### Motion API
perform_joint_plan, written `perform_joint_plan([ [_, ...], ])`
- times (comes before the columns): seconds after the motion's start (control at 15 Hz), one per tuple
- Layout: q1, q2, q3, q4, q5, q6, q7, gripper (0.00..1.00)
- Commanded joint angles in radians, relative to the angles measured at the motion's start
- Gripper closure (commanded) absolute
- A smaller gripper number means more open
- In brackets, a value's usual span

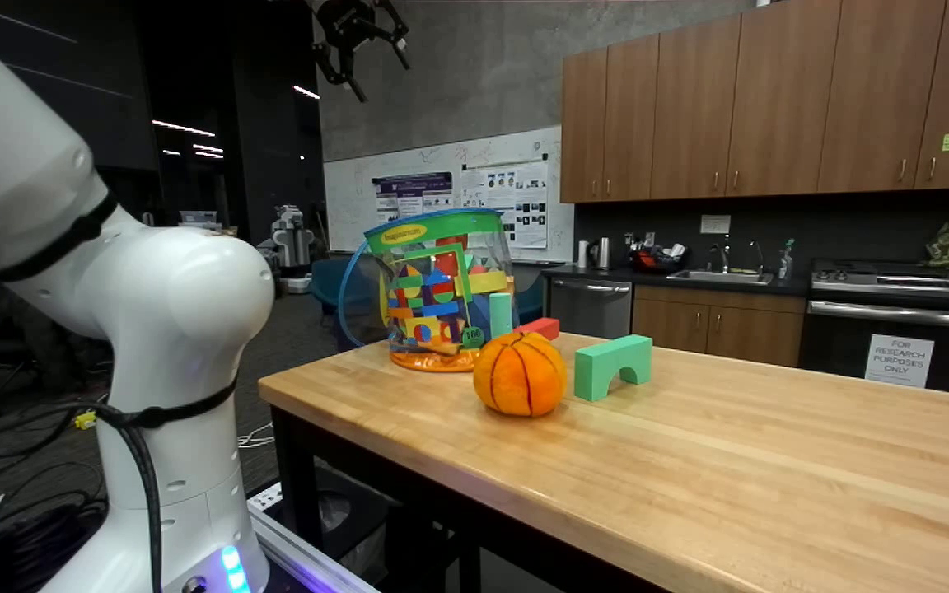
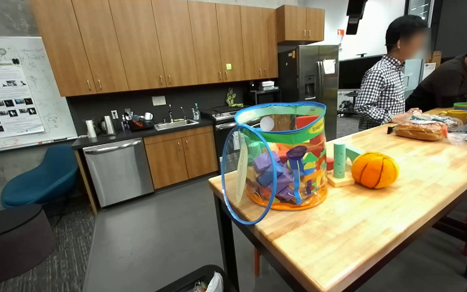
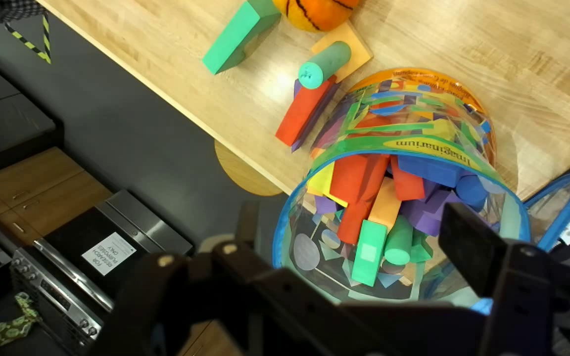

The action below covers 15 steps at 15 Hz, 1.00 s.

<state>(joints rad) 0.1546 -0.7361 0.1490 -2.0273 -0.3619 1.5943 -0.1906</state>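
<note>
My gripper (image 1: pixel 383 80) hangs high above the table, jaws spread wide with nothing between them. In the wrist view its finger (image 3: pixel 473 247) stands over a transparent zip bag (image 3: pixel 423 148), whose top is open. Foam blocks in several colours fill the bag, among them a green block (image 3: pixel 369 254). Beside the bag a green cylinder (image 2: pixel 339 160) stands upright on a tan square block (image 2: pixel 340 181). A red block (image 3: pixel 307 110) lies close by, with purple under it. An orange plush pumpkin (image 1: pixel 519 375) and a green arch block (image 1: pixel 613 366) sit further along the table.
The bag stands near one end of the wooden table (image 2: pixel 318 243), its blue-rimmed lid (image 2: pixel 226 170) hanging over the edge. Two people, one in a checkered shirt (image 2: pixel 383 89), are at the far side, near bagged bread (image 2: pixel 420 131) and a yellow mug (image 2: pixel 454 115).
</note>
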Motion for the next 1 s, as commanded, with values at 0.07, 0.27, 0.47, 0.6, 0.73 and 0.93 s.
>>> perform_joint_plan([
  [0.07, 0.004, 0.003, -0.002, 0.004, -0.002, -0.003, 0.002, 0.08],
  [0.27, 0.004, 0.003, -0.002, 0.004, -0.002, -0.003, 0.002, 0.08],
  [0.47, 0.004, 0.003, -0.002, 0.004, -0.002, -0.003, 0.002, 0.08],
  [0.6, 0.004, 0.003, -0.002, 0.004, -0.002, -0.003, 0.002, 0.08],
  [0.73, 0.004, 0.003, -0.002, 0.004, -0.002, -0.003, 0.002, 0.08],
  [0.93, 0.009, 0.000, -0.007, -0.007, 0.014, -0.003, 0.007, 0.34],
])
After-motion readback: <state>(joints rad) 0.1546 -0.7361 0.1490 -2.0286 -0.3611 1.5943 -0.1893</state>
